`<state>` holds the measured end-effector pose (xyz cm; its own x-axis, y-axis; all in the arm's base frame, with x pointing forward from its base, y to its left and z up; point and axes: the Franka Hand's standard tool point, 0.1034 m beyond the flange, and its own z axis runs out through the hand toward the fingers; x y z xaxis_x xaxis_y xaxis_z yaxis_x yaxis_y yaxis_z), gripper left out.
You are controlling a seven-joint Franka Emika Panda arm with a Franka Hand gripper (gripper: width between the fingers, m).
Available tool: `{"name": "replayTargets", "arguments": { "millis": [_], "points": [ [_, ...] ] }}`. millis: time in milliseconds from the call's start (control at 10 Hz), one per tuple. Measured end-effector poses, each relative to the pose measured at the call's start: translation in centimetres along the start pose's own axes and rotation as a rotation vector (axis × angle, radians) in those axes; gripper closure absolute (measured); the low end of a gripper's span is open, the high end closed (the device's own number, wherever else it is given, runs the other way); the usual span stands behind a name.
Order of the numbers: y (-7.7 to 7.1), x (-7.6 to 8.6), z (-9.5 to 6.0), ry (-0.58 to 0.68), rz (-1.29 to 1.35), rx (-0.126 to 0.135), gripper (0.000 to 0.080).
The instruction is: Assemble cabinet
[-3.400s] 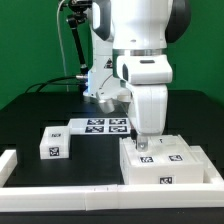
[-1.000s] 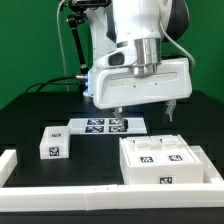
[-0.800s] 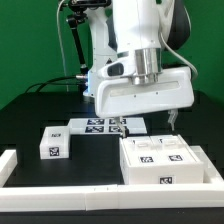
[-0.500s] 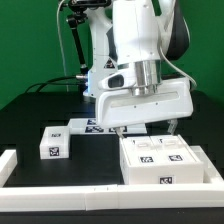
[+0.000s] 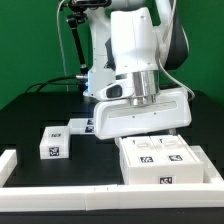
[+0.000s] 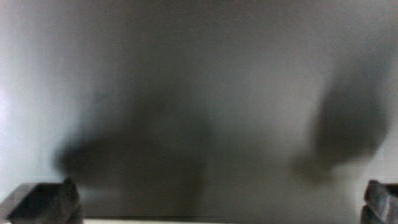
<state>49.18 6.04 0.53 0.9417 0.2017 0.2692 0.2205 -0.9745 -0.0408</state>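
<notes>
The cabinet [image 5: 165, 160] is a large white box at the front on the exterior view's right, its top face showing square panels with black-and-white tags. My gripper [image 5: 147, 133] hangs just above the cabinet's far edge, its wide white hand turned broadside to the camera. The jaws stand far apart and hold nothing. One fingertip [image 5: 178, 128] shows over the cabinet's far corner. The wrist view is badly blurred. It shows only the two dark fingertips [image 6: 43, 202] at the frame's opposite edges, wide apart, around my gripper [image 6: 214, 203], over a grey smear.
A small white block with a tag [image 5: 52, 145] lies at the exterior view's left. The marker board [image 5: 84, 125] lies behind it, partly hidden by the hand. A long white rail [image 5: 60, 192] runs along the front, with a raised end [image 5: 8, 163] at the left.
The hand has turned broadside and come down steadily toward the cabinet's far edge, covering most of the marker board. The jaws have opened wide. The parts have not moved.
</notes>
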Motion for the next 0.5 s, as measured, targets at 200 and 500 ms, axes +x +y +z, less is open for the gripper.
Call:
{"name": "replayTargets", "arguments": {
  "millis": [200, 500],
  "points": [
    [0.4, 0.36, 0.14, 0.005, -0.012, -0.002, 0.0006],
    [-0.15, 0.61, 0.14, 0.02, -0.03, -0.003, 0.0352]
  ]
}}
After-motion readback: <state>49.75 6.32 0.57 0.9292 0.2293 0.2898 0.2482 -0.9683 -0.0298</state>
